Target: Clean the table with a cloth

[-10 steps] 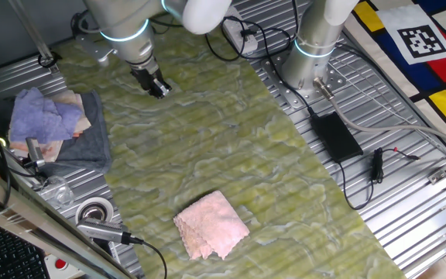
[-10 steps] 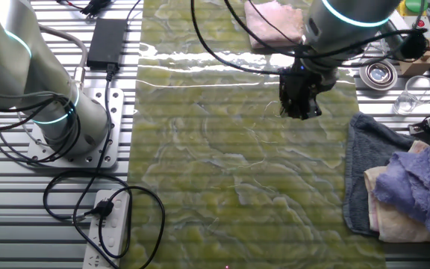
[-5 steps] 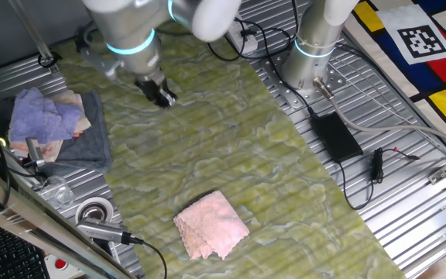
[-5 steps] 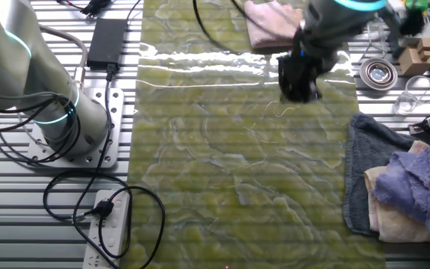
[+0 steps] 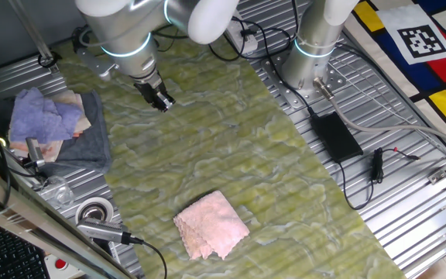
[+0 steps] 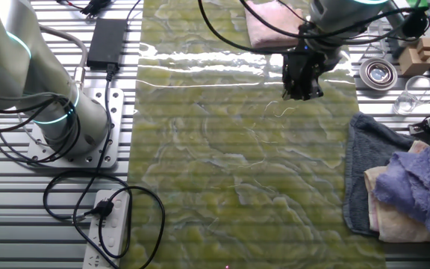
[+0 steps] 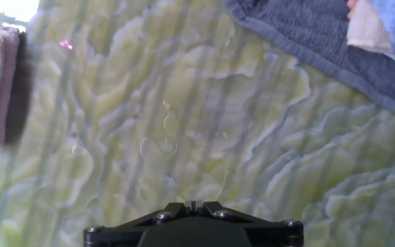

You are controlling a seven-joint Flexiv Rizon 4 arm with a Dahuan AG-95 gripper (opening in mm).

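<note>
The small pale pink textured cloth [image 5: 211,225] is lying flat on the long yellow-green marbled worktop [image 5: 231,155], well apart from the claw [image 5: 160,101], which is being held well above bare surface. Nothing is being pinched; the fingers are pressed together. A careless grab could bunch or drag the rag, or snag the dark grey towel [image 6: 368,168] lying near. The arm is being angled downward, wrist tilted.
</note>
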